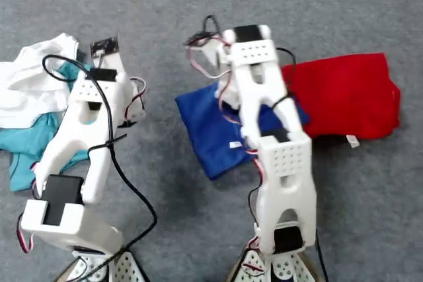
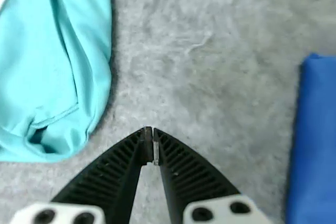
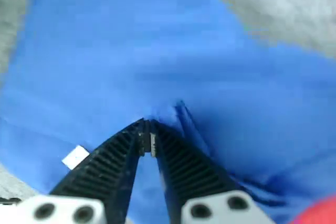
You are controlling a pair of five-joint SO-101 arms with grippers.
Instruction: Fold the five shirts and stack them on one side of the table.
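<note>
A folded red shirt (image 1: 344, 97) lies at the right of the grey table, and a blue shirt (image 1: 208, 130) lies beside it in the middle. At the left, a white shirt (image 1: 33, 80) is heaped over a teal shirt (image 1: 23, 140). My right gripper (image 3: 148, 128) is down on the blue shirt (image 3: 157, 51), shut with a small pucker of the cloth at its tips. My left gripper (image 2: 148, 129) is shut on nothing above bare table, between the teal shirt (image 2: 52, 61) and the blue shirt's edge (image 2: 315, 140).
The grey table (image 1: 165, 183) is bare in front of the shirts and along the far side. The right arm (image 1: 274, 137) reaches over the blue shirt. Cables hang from both arms.
</note>
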